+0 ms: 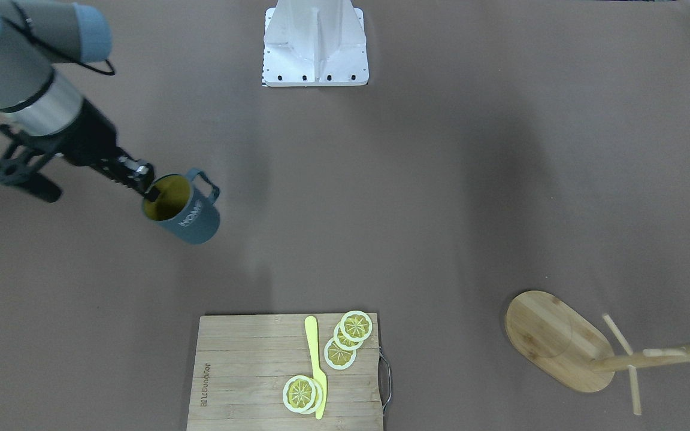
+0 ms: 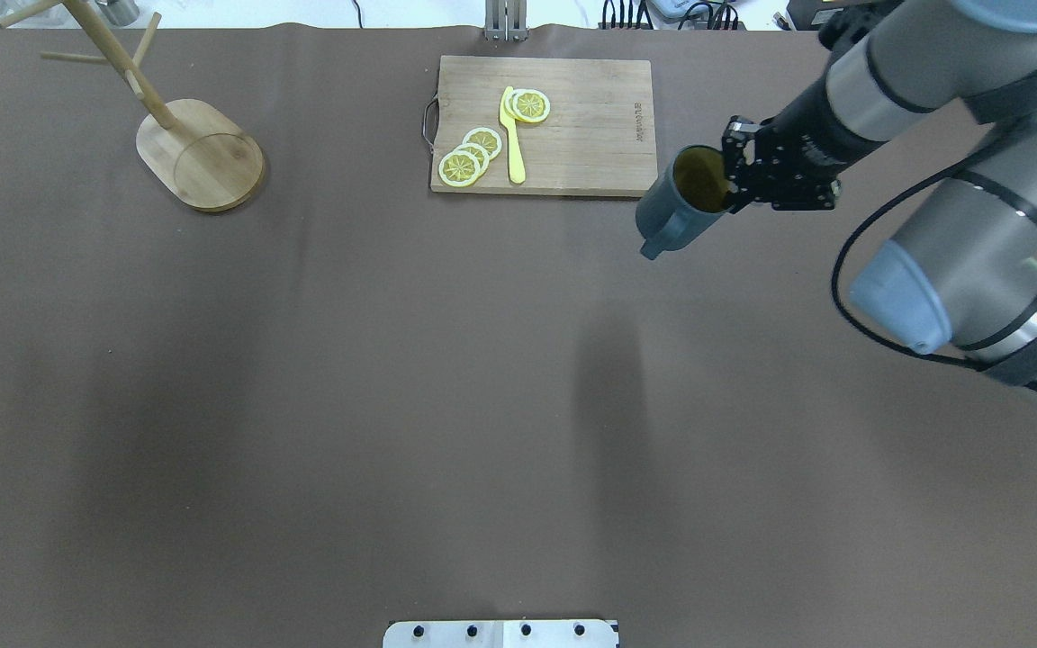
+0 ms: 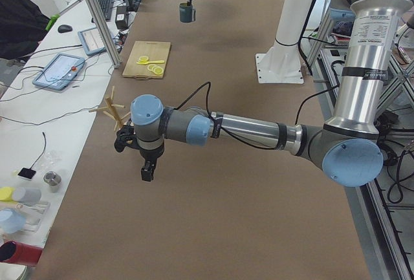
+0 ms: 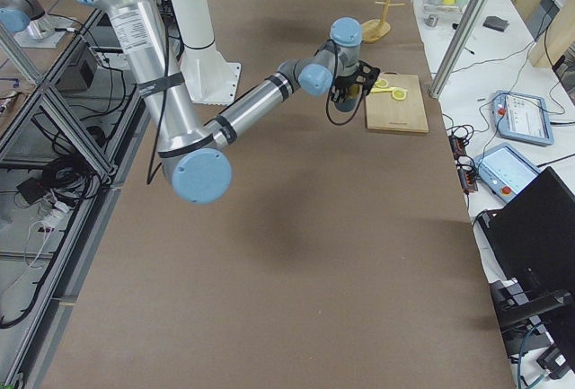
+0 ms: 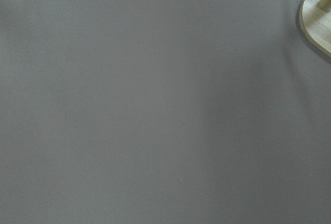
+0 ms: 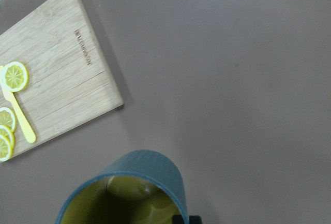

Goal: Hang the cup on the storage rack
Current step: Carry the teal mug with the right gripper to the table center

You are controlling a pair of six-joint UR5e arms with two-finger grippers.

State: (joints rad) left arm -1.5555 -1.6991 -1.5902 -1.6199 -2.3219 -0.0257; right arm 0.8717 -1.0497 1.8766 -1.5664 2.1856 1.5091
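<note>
Starting at the far left of the overhead view and finding the storage rack (image 2: 212, 171) standing upright on the brown table (image 2: 392, 378), oval base flat, post and thin pegs leaning toward the corner of the picture. Seeing the left gripper (image 3: 148, 171) only in the side view from the robot's left, pointing down over bare table near the rack. Not managing to tell whether those jaws are parted or together. Catching just an edge of the rack's base in the top right corner of the left wrist view.

Moving to the middle of the far edge and meeting a wooden cutting board (image 2: 572, 126) carrying lemon slices (image 2: 473, 153) and a yellow knife (image 2: 513, 148).

Arriving at the right and locating the cup (image 2: 673, 216) just beside the board's right end, well apart from the rack. Watching the right gripper (image 2: 734, 187) pinching the cup's rim, with one finger (image 1: 153, 193) dipping into the yellow-olive inside and the other on the outer wall. Noting the handle pointing away from the gripper, back toward the robot's side, and white lettering showing in the front view. Failing to tell for certain whether the cup's bottom is clear of the table.
</note>
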